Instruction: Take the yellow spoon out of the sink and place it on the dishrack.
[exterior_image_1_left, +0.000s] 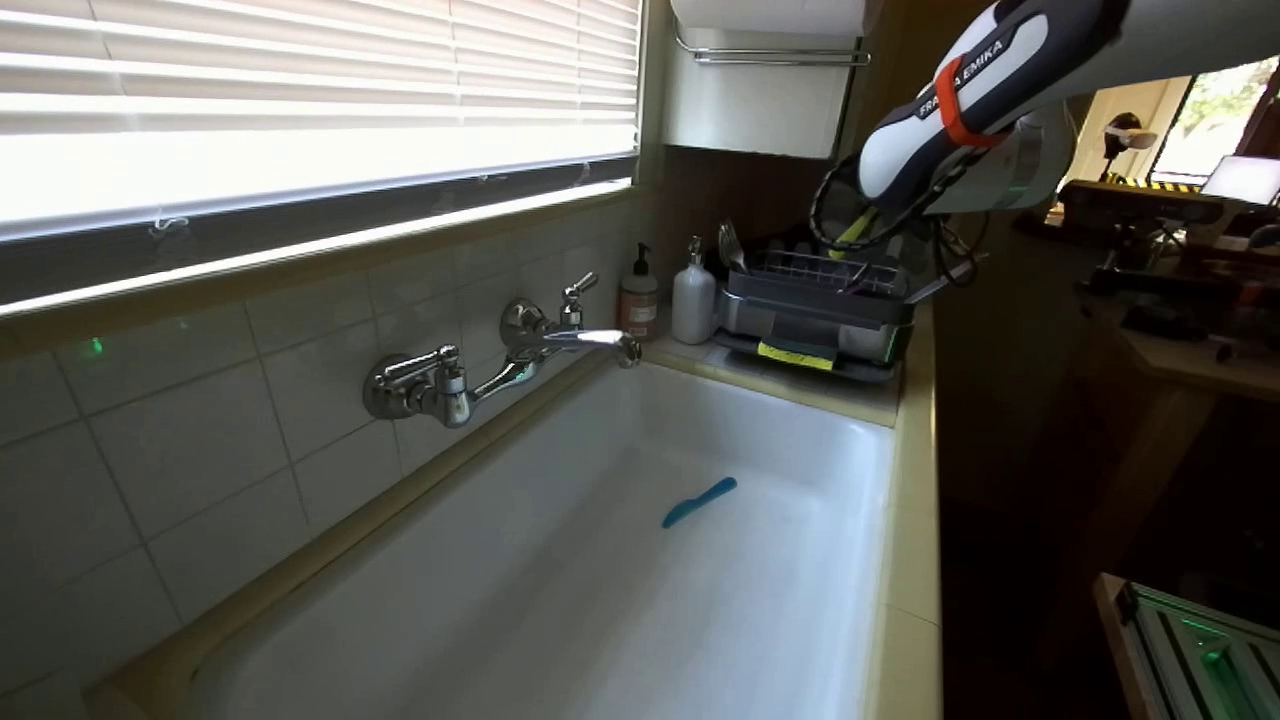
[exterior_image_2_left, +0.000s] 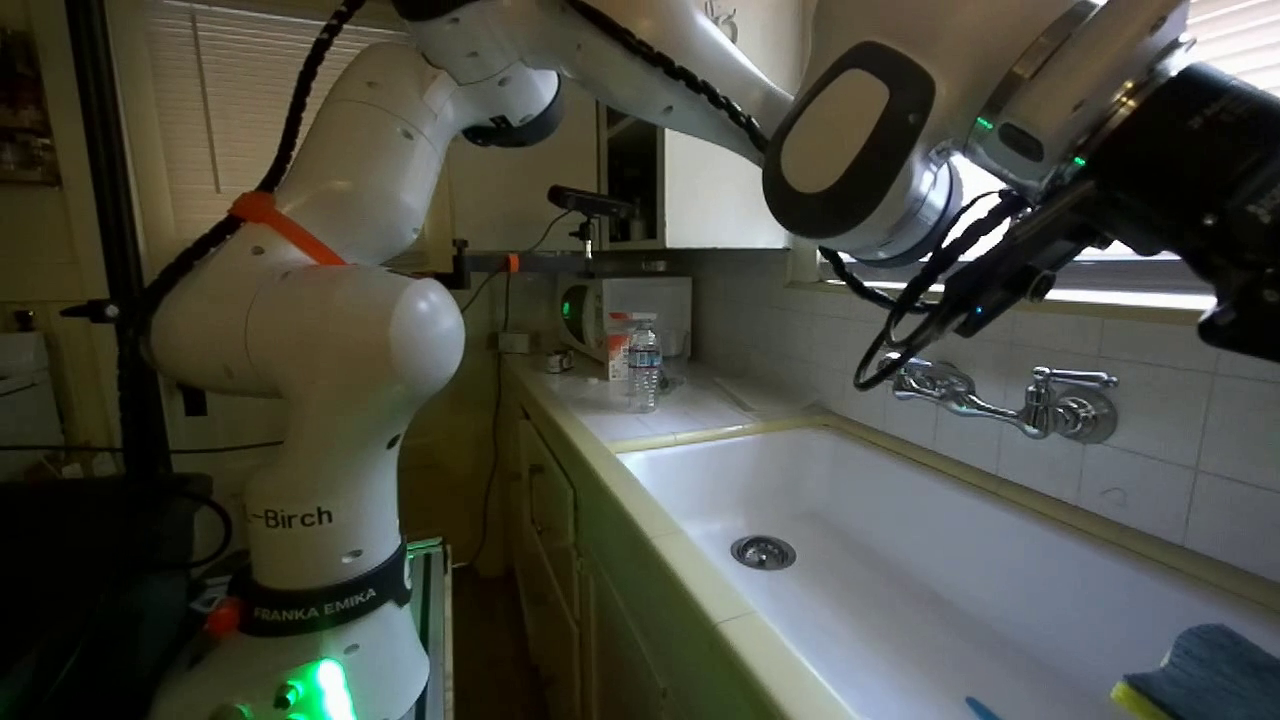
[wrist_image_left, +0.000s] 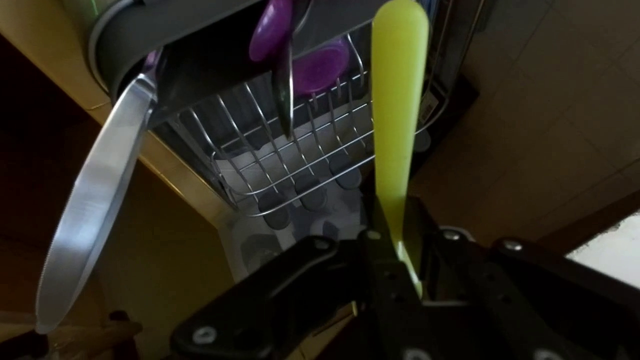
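Wrist view: the hand (wrist_image_left: 395, 215) clamped narrow on the yellow spoon (wrist_image_left: 400, 90), count 1. In an exterior view the arm (exterior_image_1_left: 970, 90) covers the grip; some yellow shows below. Spoon is out of the sink (exterior_image_1_left: 600, 580), over the dishrack (exterior_image_1_left: 830, 302), which stands on the counter (exterior_image_1_left: 760, 388) at the sink's end edge; contact with the rack, cannot tell. Wrist view also, in the rack: 1 metal knife (wrist_image_left: 95, 195) tilted out over the rim, 2 purple utensils (wrist_image_left: 320, 67). An exterior view alone gives 2 pump bottles (exterior_image_1_left: 694, 305), upright beside the rack. An exterior view alone gives 1 drain (exterior_image_2_left: 763, 552) and 1 water bottle (exterior_image_2_left: 645, 370) upright past the sink's edge. 1 blue knife (exterior_image_1_left: 700, 502) lies on the sink floor. In both exterior views: 1 tap (exterior_image_1_left: 590, 342).
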